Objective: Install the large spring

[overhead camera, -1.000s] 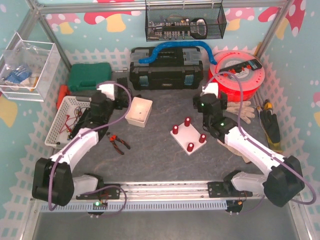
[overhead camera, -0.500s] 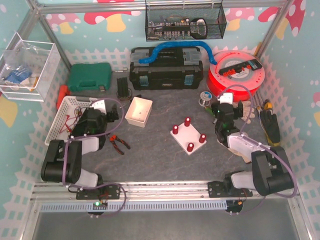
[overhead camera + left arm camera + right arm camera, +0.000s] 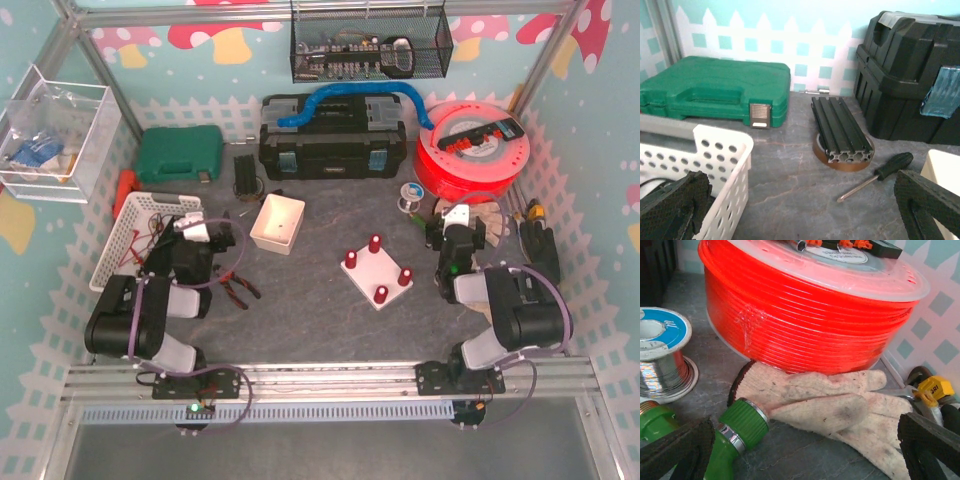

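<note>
The large spring cannot be picked out in any view. A white plate (image 3: 362, 274) with several red cylinders (image 3: 374, 243) on it lies mid-table. An open white box (image 3: 278, 222) stands to its left. My left gripper (image 3: 205, 232) sits folded back low on the left, open, nothing between its fingers; in its wrist view the left gripper (image 3: 805, 210) faces the black extrusion and screwdriver. My right gripper (image 3: 455, 220) is folded back on the right, open and empty; in its wrist view the right gripper (image 3: 805, 450) hovers over a worn glove (image 3: 840, 400).
A white basket (image 3: 130, 235) and a green case (image 3: 180, 153) are on the left, with pliers (image 3: 238, 285) nearby. A black toolbox (image 3: 333, 140) stands at the back, beside a red spool (image 3: 475, 150). A screwdriver (image 3: 880, 175), black extrusion (image 3: 842, 125), solder reel (image 3: 660, 350) and green nozzle (image 3: 735, 432) lie close.
Both arms have pulled back from the middle of the table and folded down near their bases. The left left the white box, the right left the plate. Both stayed open.
</note>
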You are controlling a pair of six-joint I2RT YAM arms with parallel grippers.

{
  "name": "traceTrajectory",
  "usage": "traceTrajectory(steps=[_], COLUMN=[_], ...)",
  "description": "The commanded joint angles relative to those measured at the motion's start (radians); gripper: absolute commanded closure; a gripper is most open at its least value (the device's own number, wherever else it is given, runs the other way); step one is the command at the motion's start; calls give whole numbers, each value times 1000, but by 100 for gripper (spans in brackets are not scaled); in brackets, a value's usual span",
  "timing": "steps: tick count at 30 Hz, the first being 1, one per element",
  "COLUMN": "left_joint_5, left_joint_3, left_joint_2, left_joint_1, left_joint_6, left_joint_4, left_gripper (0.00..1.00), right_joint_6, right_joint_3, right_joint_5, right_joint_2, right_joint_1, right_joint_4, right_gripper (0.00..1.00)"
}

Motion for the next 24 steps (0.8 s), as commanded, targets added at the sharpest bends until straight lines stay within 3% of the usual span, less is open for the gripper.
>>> traceTrajectory(steps=[1,6,8,10,12,24], left_joint_5=[-24,-40,-48,-51,-49,-64], left_joint_3=[-67,-58,-58,-62,-60,-60], left_joint_2=[21,25,26,28,24,28], left_joint_1=[-1,-13,-18,-20,-20,-31], left_joint_6=[-20,-10,-6,-4,-6,3], left_joint_4=[193,189,193,199,191,199], left_gripper=[1,1,1,1,1,1], right_joint_6=[29,47,33,49,36,33], right_joint_3=[-38,-104,-162,-151,-160,-153], right_joint_5=[-76,-241,-237,-233,-232,-224], right_joint_2=[-10,-24,21,1,22,9], right_joint_1=[-32,-99,-99,-99,-97,-91], right_joint_4=[182,271,434,365,423,388], right_gripper=[1,1,1,1,1,1])
